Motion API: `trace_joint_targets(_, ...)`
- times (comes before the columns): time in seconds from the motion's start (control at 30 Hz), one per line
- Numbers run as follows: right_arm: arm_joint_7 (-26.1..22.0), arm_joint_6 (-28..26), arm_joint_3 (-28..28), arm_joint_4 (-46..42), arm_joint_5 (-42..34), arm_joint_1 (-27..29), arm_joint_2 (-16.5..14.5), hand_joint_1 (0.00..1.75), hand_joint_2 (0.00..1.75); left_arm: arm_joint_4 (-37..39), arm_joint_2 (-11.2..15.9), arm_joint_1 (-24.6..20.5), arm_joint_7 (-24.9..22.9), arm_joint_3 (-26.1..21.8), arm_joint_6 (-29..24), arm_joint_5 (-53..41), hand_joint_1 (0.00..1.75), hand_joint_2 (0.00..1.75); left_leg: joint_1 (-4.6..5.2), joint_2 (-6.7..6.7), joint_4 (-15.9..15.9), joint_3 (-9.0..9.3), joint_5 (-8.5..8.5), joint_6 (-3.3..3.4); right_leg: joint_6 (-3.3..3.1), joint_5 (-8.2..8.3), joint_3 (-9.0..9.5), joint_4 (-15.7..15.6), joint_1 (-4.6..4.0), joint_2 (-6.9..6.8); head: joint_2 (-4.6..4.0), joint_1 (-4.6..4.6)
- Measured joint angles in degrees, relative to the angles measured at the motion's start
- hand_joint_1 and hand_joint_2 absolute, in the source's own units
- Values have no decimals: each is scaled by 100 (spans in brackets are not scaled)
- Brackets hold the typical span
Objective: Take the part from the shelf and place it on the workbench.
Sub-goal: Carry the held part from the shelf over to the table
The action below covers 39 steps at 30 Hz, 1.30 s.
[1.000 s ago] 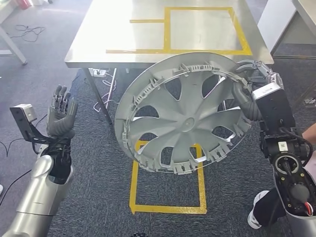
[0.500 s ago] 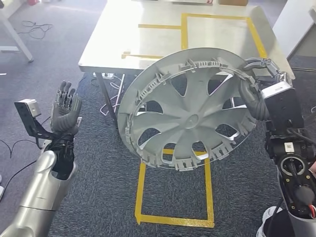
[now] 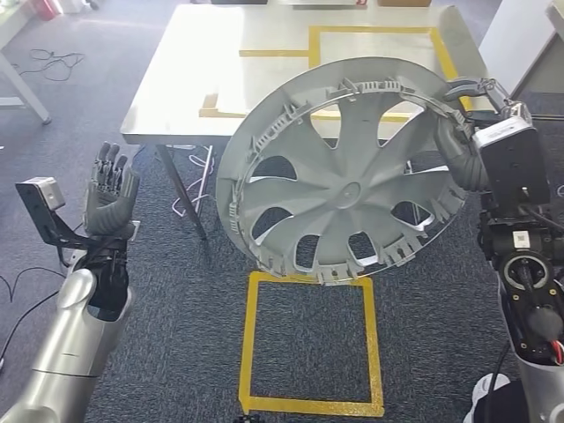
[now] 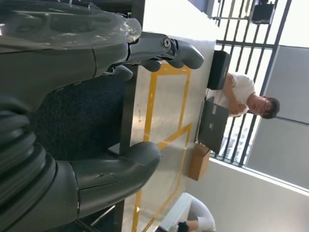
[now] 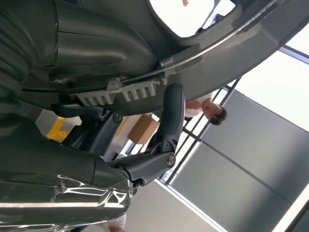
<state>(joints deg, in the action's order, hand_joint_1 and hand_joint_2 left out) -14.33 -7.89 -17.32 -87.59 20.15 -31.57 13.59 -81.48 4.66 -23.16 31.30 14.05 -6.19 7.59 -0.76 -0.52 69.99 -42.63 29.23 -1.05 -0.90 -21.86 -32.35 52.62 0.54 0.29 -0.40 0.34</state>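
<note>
The part is a large silver wheel cover (image 3: 345,176) with curved spokes, tilted in the air over the near edge of the steel workbench (image 3: 199,79). My right hand (image 3: 465,132) grips its right rim; in the right wrist view the fingers (image 5: 171,116) curl over the rim (image 5: 226,63). My left hand (image 3: 109,198) is raised at the left, empty, fingers apart and upright, well clear of the wheel cover. The left wrist view shows its thumb (image 4: 120,166) and fingers (image 4: 171,48) spread before the workbench (image 4: 164,116).
Yellow tape marks a rectangle (image 3: 373,53) on the workbench top and a square (image 3: 309,344) on the dark carpet below me. Cables (image 3: 193,172) lie under the bench by its leg. A seated person (image 4: 244,99) is beyond the bench. A white table (image 3: 515,40) stands at right.
The whole view has shifted as I moved closer to the workbench. The wheel cover, still in my right hand, has risen and now overlaps the bench's near edge. The left hand stays raised.
</note>
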Motion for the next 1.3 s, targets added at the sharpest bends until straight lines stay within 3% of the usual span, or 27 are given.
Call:
trace_joint_targets(0.1, -39, 0, 36, 136, 1, -129, 0, 175, 175, 4, -1, -11, 11, 0, 0, -3, 0, 175, -24, 26, -1096, 310, -769, -29, 78, -170, 100, 99, 25, 10, 0, -65)
trace_joint_targets(0.13, -47, 0, 47, 170, 1, -173, 0, 175, 175, 5, -1, -17, 14, 0, 0, -3, 0, 175, -13, 36, -1371, 412, -881, -3, 114, -218, 109, 126, 29, 12, 1, -81)
trace_joint_targets(0.17, -53, -2, 58, 204, 1, -210, 1, 175, 175, 7, -1, -17, 17, 0, -1, -3, 0, 175, 2, 38, -1502, 460, -927, 39, 154, -257, 117, 145, 26, 13, 1, -84)
trace_joint_targets(0.3, -95, -19, 87, 347, 3, -311, 11, 175, 175, 11, -5, -28, 26, 0, 3, -2, 0, 175, 3, 38, -1516, 579, -879, 221, 283, -379, 112, 325, 21, 0, -1, -44)
trace_joint_targets(0.37, -124, -18, 109, 455, -36, -422, 27, 175, 175, 11, -8, -40, 30, 0, 7, -3, 0, 175, -4, 26, -1527, 678, -833, 277, 316, -571, -171, 917, 27, -20, 0, 24)
trace_joint_targets(0.43, -153, -8, 138, 598, -75, -527, 45, 175, 175, 12, -7, -32, 30, 0, 9, -3, 0, 175, 11, 9, -1526, 747, -769, 306, 332, -841, -625, 1686, 23, -19, 1, 105)
trace_joint_targets(0.47, -170, -2, 147, 675, -91, -560, 51, 175, 175, 13, -7, -24, 29, 0, 9, -2, 0, 175, 20, -2, -1524, 784, -733, 310, 333, -907, -800, 1897, 22, -19, 1, 132)
trace_joint_targets(0.5, -190, 3, 150, 754, -102, -589, 55, 175, 175, 13, -7, -19, 29, 0, 8, -2, 0, 175, 29, -12, -1523, 829, -696, 311, 328, -868, -882, 1902, 20, -19, 1, 159)
trace_joint_targets(0.53, -217, 4, 151, 831, -109, -626, 57, 175, 175, 13, -7, -18, 28, 0, 6, -1, 0, 175, 40, -21, -1522, 885, -655, 309, 305, -688, -851, 1673, 12, -19, 1, 185)
trace_joint_targets(0.6, -277, -2, 152, 975, -114, -723, 61, 175, 175, 14, -7, -21, 28, 0, 3, 2, 0, 175, 60, -33, -1524, 1006, -569, 298, 214, -129, -604, 862, -24, -15, 0, 227)
trace_joint_targets(0.67, -330, -22, 151, 1123, -114, -846, 61, 175, 175, 16, -6, -25, 26, 0, 2, 6, 0, 175, 73, -42, -1534, 1060, -506, 264, 133, 139, -387, 261, -70, -14, 0, 240)
trace_joint_targets(0.77, -366, -56, 151, 1295, -109, -950, 61, 175, 175, 19, -5, -14, 22, 0, 4, 10, 0, 175, 83, -42, -1509, 1076, -463, 188, 80, 140, -234, 76, -75, -23, 1, 234)
trace_joint_targets(0.83, -377, -63, 149, 1374, -99, -982, 61, 175, 175, 19, -3, -25, 25, 0, 4, 9, 0, 175, 82, -25, -1241, 946, -383, 139, 47, 132, -138, 20, -42, -26, 1, 198)
trace_joint_targets(0.93, -392, -69, 139, 1486, -95, -1017, 61, 175, 175, 31, 9, -19, 29, 0, 3, 3, 0, 175, 53, -7, -185, 259, -51, 59, 4, 69, -60, -1, -28, -25, 1, 97)
trace_joint_targets(0.97, -403, -75, 131, 1528, -89, -1018, 60, 175, 175, 42, 12, -8, 33, 0, 3, -1, 0, 175, 42, -5, 70, 37, 12, 37, 1, 34, -37, 8, -28, -22, 1, 69)
trace_joint_targets(1.0, -419, -83, 123, 1576, -80, -1017, 60, 175, 175, 56, 13, -4, 44, 0, 8, -8, 0, 175, 32, -2, 131, -96, -34, 20, 5, -9, -8, 22, -27, -19, 1, 41)
trace_joint_targets(1.03, -440, -94, 116, 1627, -72, -1023, 59, 175, 175, 72, 13, -10, 60, 0, 14, -15, 0, 175, 25, 2, -26, -118, -206, 12, 13, -58, 27, 42, -26, -16, 1, 13)
trace_joint_targets(1.1, -497, -122, 111, 1743, -61, -1067, 58, 175, 175, 108, 13, -47, 109, 0, 43, -32, 0, 175, 19, 14, -815, 97, -781, 27, 46, -171, 101, 92, -22, -16, 1, -38)
trace_joint_targets(1.13, -533, -138, 111, 1809, -61, -1113, 58, 175, 175, 129, 11, -74, 132, 0, 59, -36, 0, 175, 28, 21, -1195, 218, -955, 51, 70, -220, 121, 114, -25, -15, 1, -56)
trace_joint_targets(1.2, -596, -157, 109, 1947, -61, -1220, 55, 175, 175, 171, 9, -119, 164, 0, 87, -41, 0, 175, 53, 22, -1553, 343, -1069, 128, 130, -282, 122, 138, -33, -8, 1, -67)
trace_joint_targets(1.3, -633, -159, 97, 2103, -61, -1318, 48, 175, 175, 197, 5, -145, 187, 0, 114, -45, 0, 175, 49, 12, -1593, 443, -1015, 241, 226, -367, 156, 180, -39, -5, 0, -45)
